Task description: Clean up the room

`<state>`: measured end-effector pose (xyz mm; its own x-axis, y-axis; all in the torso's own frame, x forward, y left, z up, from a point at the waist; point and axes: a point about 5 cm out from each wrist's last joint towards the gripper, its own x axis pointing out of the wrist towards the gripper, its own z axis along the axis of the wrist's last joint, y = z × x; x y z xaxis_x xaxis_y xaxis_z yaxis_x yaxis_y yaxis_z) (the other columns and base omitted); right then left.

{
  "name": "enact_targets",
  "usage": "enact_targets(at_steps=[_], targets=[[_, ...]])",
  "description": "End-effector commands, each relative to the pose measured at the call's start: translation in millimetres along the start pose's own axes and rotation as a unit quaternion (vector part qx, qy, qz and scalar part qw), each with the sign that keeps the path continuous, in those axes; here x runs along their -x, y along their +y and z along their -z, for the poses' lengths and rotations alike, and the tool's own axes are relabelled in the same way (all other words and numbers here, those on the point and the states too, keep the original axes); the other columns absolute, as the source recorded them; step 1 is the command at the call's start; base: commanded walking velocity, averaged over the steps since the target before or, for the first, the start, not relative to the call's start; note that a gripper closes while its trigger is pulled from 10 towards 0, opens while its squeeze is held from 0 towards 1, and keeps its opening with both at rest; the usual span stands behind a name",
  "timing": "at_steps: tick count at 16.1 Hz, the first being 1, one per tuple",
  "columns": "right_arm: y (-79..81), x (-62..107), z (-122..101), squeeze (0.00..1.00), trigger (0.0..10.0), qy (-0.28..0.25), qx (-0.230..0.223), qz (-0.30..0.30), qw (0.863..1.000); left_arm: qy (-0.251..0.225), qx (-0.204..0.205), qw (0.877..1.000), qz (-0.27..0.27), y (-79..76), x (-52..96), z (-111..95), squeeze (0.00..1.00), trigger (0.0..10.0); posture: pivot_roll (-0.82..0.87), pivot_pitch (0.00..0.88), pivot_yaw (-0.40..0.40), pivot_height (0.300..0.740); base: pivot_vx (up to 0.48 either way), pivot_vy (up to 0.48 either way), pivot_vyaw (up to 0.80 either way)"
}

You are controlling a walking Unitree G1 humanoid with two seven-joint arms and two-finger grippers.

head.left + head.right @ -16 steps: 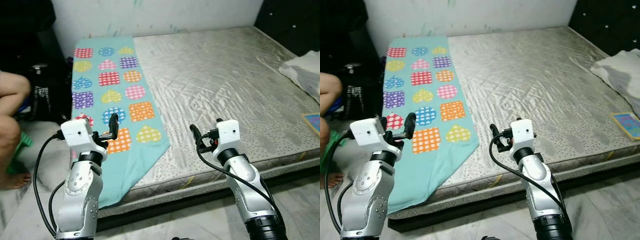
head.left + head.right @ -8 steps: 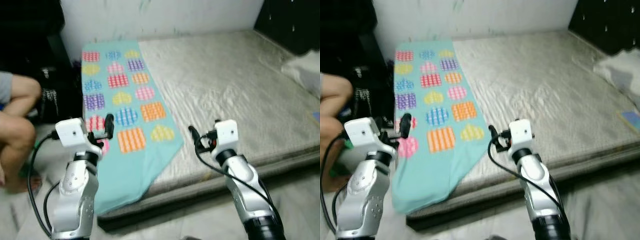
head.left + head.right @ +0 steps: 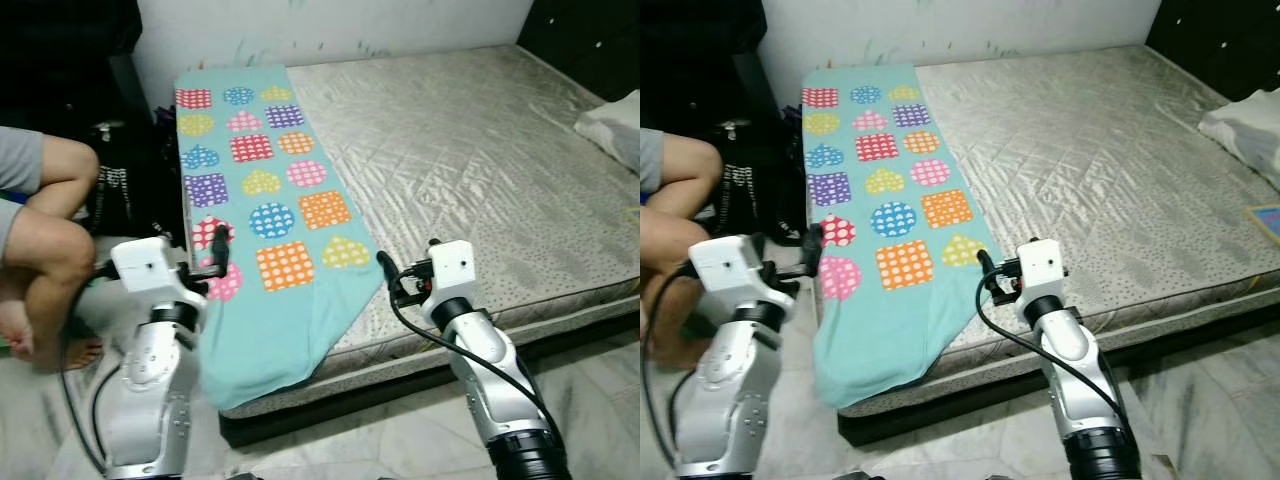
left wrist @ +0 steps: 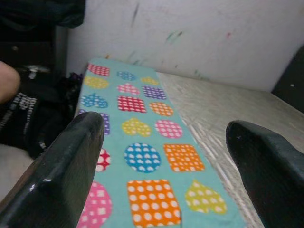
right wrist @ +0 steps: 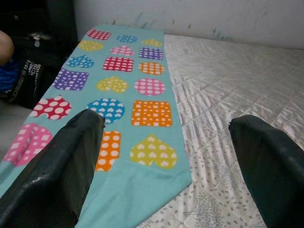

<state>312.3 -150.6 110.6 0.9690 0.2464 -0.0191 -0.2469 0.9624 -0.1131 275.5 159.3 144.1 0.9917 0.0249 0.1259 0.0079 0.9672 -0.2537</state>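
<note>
A teal cloth (image 3: 270,200) printed with coloured hearts, circles and squares lies along the left side of the grey mattress (image 3: 480,150), and its near end hangs over the front edge. My left gripper (image 3: 215,262) is held up in front of the cloth's near left corner, open and empty. My right gripper (image 3: 395,275) hovers over the mattress's front edge, just right of the cloth's tip, also open and empty. The cloth (image 4: 142,137) shows between the left wrist view's fingers (image 4: 71,161). In the right wrist view the cloth (image 5: 137,109) lies ahead between the fingers (image 5: 66,161).
A person sits at the left with bent bare legs (image 3: 45,230), close to my left arm. A black bag (image 3: 120,190) stands between them and the bed. White bedding (image 3: 615,120) and a colourful flat item (image 3: 1268,220) lie at the mattress's right. Pale floor runs below the bed.
The whole picture has shifted, so the camera moved: the bed now sits further right and the person's legs show more. Both arms hold the same raised pose, grippers still open.
</note>
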Motion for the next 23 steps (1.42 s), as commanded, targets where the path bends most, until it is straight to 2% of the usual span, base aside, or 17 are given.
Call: enact_targets(at_steps=[1,12,23], targets=[[-2.3,0.7,0.1,0.0,10.0,0.0,0.004,0.002,1.0,-0.01,-0.002,1.0,0.009,-1.6,0.9,-4.0,0.0,10.0,-0.15,0.103,0.019,0.74,0.247,0.0,0.0],[0.5,0.8,0.3,0.0,10.0,-0.001,0.018,-0.004,1.0,-0.01,-0.003,1.0,0.019,-3.0,0.5,-3.6,0.0,10.0,-0.15,0.097,0.022,0.74,0.298,0.0,0.0],[-12.4,1.1,2.8,0.0,10.0,0.001,0.02,0.013,1.0,0.004,-0.01,1.0,-0.002,-0.4,0.1,-0.3,0.0,10.0,-0.15,0.106,0.023,0.74,0.0,0.0,0.0]])
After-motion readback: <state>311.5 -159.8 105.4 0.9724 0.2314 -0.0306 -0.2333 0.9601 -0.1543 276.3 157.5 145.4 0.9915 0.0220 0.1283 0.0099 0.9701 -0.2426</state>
